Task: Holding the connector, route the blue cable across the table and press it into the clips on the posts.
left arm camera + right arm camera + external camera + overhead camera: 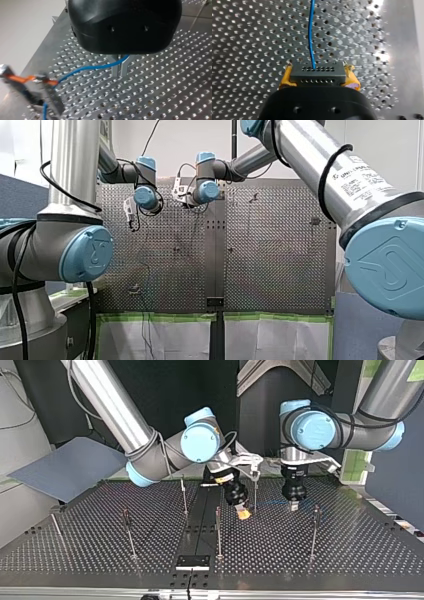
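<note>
toward the back of the perforated table (350,550) in the top view, both grippers are low over the surface with the blue cable (311,32) strung between them. the right gripper (243,511) has its yellow pads (285,78) clamped on the two ends of the black connector (317,73). the cable leaves the connector's face and runs straight ahead over the holes. the left gripper (120,67) has its metal fingers (115,70) pressed together on the cable a short way along. from there the line sags in a loose arc to a post's clip with an orange band, which shows blurred beside it in the left wrist view.

as for progress, the work looks to be at its start. the connector is in hand and the cable is picked up. a stretch of blue can be seen at the clip on one of the thin posts (218,530) standing across the table, but whether that clip is filled cannot be told. the other clips are too small to make out. most of the routing and pressing appears to be left.

the left arm comes in from the top view's right with its wrist turned straight down and the gripper upright. the right arm reaches from the top view's left, its gripper tilted, the tip slanting down just beside one post (255,491). whether either tip touches the table cannot be told.
</note>
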You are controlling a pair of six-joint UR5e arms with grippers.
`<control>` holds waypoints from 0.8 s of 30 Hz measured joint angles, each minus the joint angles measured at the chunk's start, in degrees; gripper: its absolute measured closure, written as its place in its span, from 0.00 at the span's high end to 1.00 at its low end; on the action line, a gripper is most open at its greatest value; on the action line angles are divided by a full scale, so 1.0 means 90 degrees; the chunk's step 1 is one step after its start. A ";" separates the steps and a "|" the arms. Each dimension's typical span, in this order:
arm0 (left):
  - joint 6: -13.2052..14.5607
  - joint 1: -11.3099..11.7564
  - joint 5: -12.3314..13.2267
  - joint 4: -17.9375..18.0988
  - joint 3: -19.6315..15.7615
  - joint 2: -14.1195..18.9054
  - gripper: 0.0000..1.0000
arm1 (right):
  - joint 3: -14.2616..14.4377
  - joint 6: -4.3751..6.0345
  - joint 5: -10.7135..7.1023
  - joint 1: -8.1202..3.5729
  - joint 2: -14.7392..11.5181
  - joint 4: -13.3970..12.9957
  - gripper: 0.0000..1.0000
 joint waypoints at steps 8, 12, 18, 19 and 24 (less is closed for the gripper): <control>-0.0316 -0.0073 -0.0218 0.0444 -0.0446 -0.0002 0.00 | 0.0387 0.0001 0.0013 -0.0005 0.0000 0.0019 0.00; -0.0406 -0.0118 -0.0283 0.0663 -0.0665 -0.0009 0.00 | 0.0600 -0.0002 0.0013 -0.0044 0.0000 0.0018 0.00; -0.0473 -0.0262 -0.0415 0.0981 -0.0983 -0.0170 0.00 | 0.0912 -0.0014 0.0022 -0.0094 0.0005 0.0002 0.00; -0.0473 -0.0284 -0.0441 0.1036 -0.1036 -0.0216 0.00 | 0.0971 -0.0021 0.0026 -0.0098 0.0006 -0.0002 0.00; -0.0505 -0.0367 -0.0515 0.1309 -0.1310 -0.0480 0.00 | 0.1190 -0.0097 0.0030 -0.0103 0.0010 -0.0027 0.00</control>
